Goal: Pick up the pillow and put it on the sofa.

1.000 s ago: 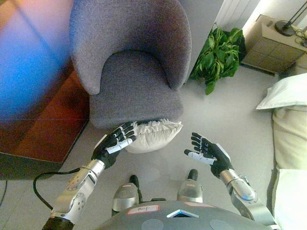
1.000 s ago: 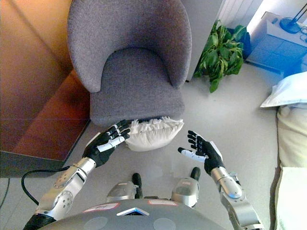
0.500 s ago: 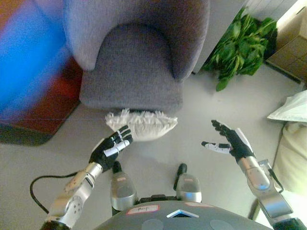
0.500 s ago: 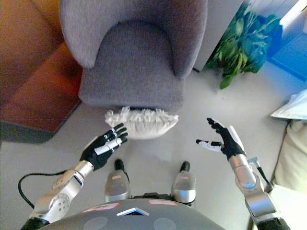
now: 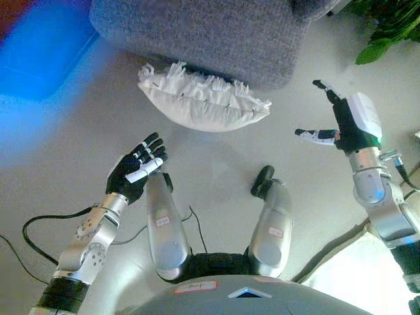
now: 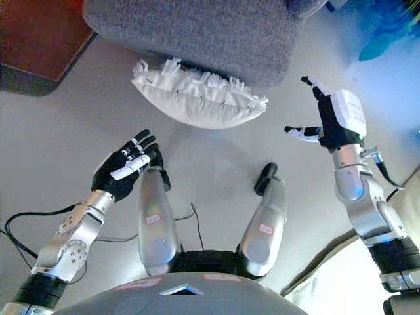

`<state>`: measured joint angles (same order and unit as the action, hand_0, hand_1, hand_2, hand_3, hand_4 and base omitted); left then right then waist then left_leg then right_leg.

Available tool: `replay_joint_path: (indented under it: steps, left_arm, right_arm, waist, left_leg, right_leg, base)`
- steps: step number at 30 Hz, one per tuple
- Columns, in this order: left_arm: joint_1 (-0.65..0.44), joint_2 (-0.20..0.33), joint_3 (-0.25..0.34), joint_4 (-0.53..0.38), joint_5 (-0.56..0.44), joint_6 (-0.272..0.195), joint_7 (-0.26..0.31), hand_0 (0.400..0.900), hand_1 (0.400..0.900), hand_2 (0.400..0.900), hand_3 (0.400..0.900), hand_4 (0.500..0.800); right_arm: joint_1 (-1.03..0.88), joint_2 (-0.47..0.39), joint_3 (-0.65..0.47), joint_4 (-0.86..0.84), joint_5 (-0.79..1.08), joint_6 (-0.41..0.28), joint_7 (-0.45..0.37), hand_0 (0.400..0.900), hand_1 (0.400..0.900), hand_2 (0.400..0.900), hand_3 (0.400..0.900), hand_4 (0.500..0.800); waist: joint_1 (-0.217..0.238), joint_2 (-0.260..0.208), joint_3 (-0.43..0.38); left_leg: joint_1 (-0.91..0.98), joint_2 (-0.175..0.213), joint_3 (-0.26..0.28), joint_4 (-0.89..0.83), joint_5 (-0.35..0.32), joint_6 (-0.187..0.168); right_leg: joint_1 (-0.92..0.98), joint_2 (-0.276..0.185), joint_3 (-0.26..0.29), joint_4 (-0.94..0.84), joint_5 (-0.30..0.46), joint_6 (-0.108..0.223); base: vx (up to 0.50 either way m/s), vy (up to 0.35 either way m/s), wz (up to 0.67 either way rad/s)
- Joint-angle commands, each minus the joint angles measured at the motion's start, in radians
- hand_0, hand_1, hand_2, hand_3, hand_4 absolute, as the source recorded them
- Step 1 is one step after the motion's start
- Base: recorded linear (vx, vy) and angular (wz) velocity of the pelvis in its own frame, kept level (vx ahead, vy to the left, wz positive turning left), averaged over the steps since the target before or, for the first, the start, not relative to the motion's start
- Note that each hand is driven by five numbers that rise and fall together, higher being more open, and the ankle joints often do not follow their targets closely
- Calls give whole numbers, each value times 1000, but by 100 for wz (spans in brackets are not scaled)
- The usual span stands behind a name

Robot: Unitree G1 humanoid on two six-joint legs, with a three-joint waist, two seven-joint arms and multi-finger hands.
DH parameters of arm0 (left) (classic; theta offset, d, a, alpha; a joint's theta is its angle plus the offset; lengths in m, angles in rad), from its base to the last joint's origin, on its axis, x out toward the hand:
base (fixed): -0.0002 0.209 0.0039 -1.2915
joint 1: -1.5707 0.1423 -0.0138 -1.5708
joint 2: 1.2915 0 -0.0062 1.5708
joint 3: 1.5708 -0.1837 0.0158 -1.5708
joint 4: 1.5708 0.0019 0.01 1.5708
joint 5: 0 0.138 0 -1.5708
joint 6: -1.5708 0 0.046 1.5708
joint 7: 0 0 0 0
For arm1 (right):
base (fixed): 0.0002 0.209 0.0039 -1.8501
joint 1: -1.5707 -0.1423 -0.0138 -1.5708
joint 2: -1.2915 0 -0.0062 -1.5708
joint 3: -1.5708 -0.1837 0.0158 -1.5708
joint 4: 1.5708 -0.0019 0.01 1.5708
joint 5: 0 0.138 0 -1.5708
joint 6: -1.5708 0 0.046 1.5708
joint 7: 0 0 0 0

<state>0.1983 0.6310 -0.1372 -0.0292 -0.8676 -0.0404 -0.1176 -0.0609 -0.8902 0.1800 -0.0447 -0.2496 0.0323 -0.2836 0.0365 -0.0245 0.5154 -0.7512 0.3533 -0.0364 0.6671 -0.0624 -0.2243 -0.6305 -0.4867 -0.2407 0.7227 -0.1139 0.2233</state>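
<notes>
A white pillow (image 5: pixel 205 102) with a frilled edge lies on the grey floor, right against the front of the grey armchair (image 5: pixel 216 29). My left hand (image 5: pixel 134 177) hovers open below and left of the pillow, apart from it. To the right of the pillow my right hand (image 5: pixel 344 121) is raised and open, fingers spread, also clear of it. Neither hand holds anything. Only the armchair's front base shows.
A green plant (image 5: pixel 387 26) stands at the upper right corner. A pale cushioned edge (image 5: pixel 367 275) shows at the lower right. A brown piece of furniture stands at the upper left.
The camera has tilted down and closer to the floor, so the pillow and armchair now sit higher in view. Both hands stay open, spread wider on either side of the pillow.
</notes>
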Motion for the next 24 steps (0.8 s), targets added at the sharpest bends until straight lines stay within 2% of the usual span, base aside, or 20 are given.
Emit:
replay_joint_path:
  steps: [1, 7, 8, 11, 15, 20, 24]
  left_arm:
    - [-28, 43, 24, -89, -39, -107, -6, 900, 900, 900, 900, 800]
    - [-59, 52, 22, -103, -76, -126, -42, 900, 900, 900, 900, 800]
    - [-62, 53, 22, -105, -85, -128, -48, 900, 900, 900, 900, 800]
    - [-74, 55, 29, -117, -117, -138, -75, 900, 900, 900, 900, 800]
    - [-86, 50, 30, -142, -160, -130, -71, 900, 900, 900, 900, 800]
    - [-93, 51, 34, -150, -176, -125, -61, 900, 900, 900, 900, 800]
    - [-105, 40, 29, -136, -184, -126, -82, 900, 900, 900, 900, 800]
  right_arm:
    - [-152, -38, -9, 24, -24, -43, -84, 900, 900, 900, 900, 800]
    - [-321, -83, 47, 112, -23, -61, -80, 900, 900, 900, 900, 800]
    - [-348, -86, 60, 122, -20, -65, -75, 900, 900, 900, 900, 800]
    - [-417, -91, 94, 148, 5, -78, -54, 900, 900, 900, 900, 800]
    - [-458, -68, 131, 141, 21, -85, -13, 900, 900, 900, 900, 800]
    - [-493, -54, 164, 151, 30, -91, -4, 900, 900, 900, 900, 800]
    - [-549, -16, 201, 209, 28, -93, 2, 900, 900, 900, 900, 800]
  waist:
    - [60, -3, 4]
    - [88, 26, 5]
    - [93, 33, 4]
    - [101, 48, 5]
    - [106, 60, 5]
    - [114, 71, 5]
    - [121, 83, 5]
  left_leg:
    - [50, 59, 15, 55, -101, 60]
    - [-162, 52, -9, 288, -176, 68]
    - [-180, 54, -13, 341, -220, 65]
    - [-265, 48, -31, 461, -259, 68]
    - [-358, 36, -70, 588, -299, 64]
    - [-443, 30, -102, 660, -305, 63]
    - [-507, 24, -129, 733, -316, 53]
  right_leg:
    - [-159, -50, 105, 28, 96, 14]
    - [-343, -84, 119, 246, 11, -11]
    - [-362, -92, 127, 304, -34, -7]
    - [-440, -101, 153, 418, -93, -24]
    - [-525, -105, 200, 524, -145, -33]
    - [-606, -116, 241, 601, -169, -41]
    - [-664, -120, 266, 665, -191, -49]
  base:
    - [-117, 44, 8]
    - [-72, 90, 9]
    - [29, 96, 8]
    - [-16, 88, 12]
    - [-19, 76, 9]
    - [-1, 40, 9]
    - [13, 43, 8]
